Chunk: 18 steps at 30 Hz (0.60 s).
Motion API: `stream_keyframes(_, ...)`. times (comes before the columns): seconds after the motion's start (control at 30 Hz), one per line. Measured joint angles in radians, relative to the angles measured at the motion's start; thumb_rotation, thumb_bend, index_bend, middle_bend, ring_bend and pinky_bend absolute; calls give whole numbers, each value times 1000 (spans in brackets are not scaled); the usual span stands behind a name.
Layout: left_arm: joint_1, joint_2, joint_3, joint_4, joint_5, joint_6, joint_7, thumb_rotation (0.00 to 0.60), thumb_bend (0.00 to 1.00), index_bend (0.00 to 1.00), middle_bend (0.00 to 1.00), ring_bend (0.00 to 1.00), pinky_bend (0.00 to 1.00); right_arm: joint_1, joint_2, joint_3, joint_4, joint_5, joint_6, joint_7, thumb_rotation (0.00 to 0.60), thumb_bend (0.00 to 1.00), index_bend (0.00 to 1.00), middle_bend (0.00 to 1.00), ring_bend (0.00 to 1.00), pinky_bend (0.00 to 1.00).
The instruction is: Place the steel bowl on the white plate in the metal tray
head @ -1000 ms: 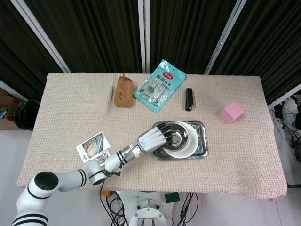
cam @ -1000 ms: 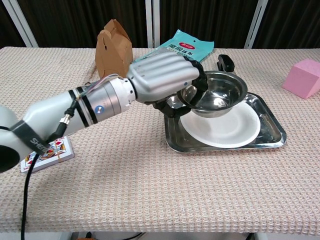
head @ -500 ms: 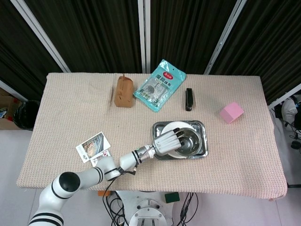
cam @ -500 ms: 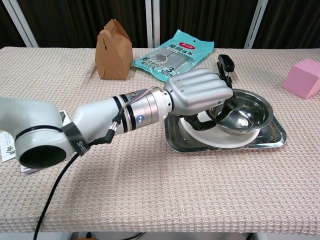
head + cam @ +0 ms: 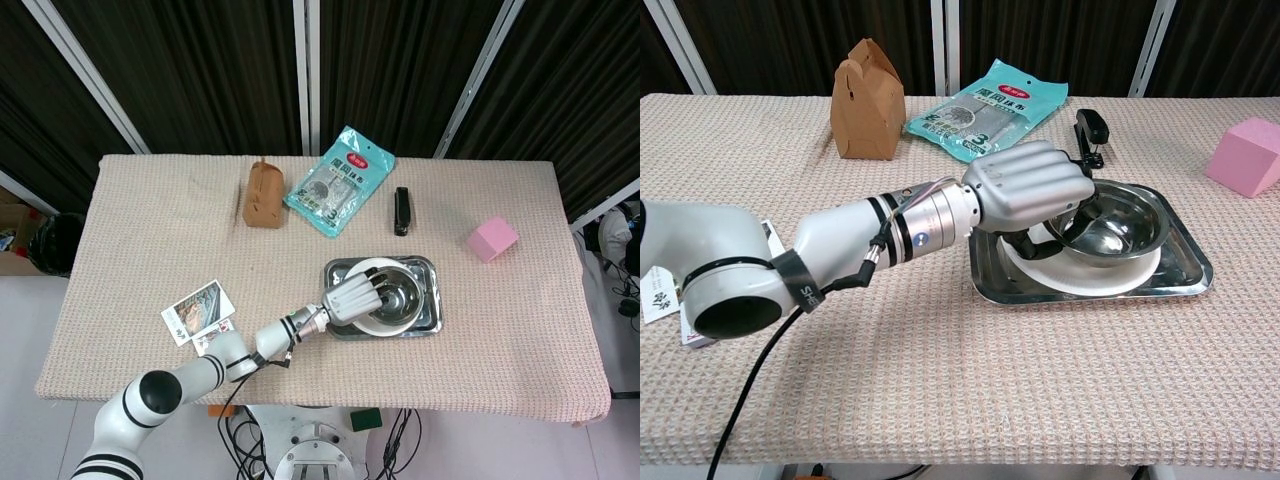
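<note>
The steel bowl (image 5: 1110, 225) sits on the white plate (image 5: 1080, 278) inside the metal tray (image 5: 1188, 268), leaning slightly. My left hand (image 5: 1028, 186) grips the bowl's near-left rim, fingers curled over the edge and the thumb below it. In the head view the left hand (image 5: 349, 297) covers the left side of the steel bowl (image 5: 397, 291); the white plate (image 5: 381, 323) shows as a crescent under it, within the metal tray (image 5: 432, 305). The right hand appears in neither view.
A brown paper box (image 5: 868, 100), a teal packet (image 5: 985, 108) and a black clip-like object (image 5: 1090, 130) lie behind the tray. A pink block (image 5: 1245, 155) stands at the far right. Playing cards (image 5: 200, 310) lie near the table's front left.
The left hand carried the bowl from above the tray's left side down onto the plate, then shifted it slightly back and left. It still grips the rim.
</note>
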<state>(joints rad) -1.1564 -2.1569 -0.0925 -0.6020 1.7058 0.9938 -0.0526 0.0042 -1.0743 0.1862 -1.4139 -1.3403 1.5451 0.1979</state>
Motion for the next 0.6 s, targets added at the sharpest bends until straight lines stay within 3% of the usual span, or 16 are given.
stream_keyframes(0.1,-1,0,6,4,-1,8,-5,600,488,589,402,231,299,-1,1,1,-3,1,1,-4,600,473,0,0,0,0)
stream_keyframes(0.27,-4,2,18,17,5,34,0,600,484,493,384,218,298,-1,1,5,-12,11,-4,-18,600,477,0,0,0,0)
stream_keyframes(0.43,-3,6,37,26,12,48,-12,600,467,285,357,212,293,3,1,7,-17,7,-6,-22,600,477,0,0,0,0)
stream_keyframes(0.6,-1,10,51,30,13,55,-22,600,419,212,324,196,287,1,2,7,-18,6,-4,-23,600,477,0,0,0,0)
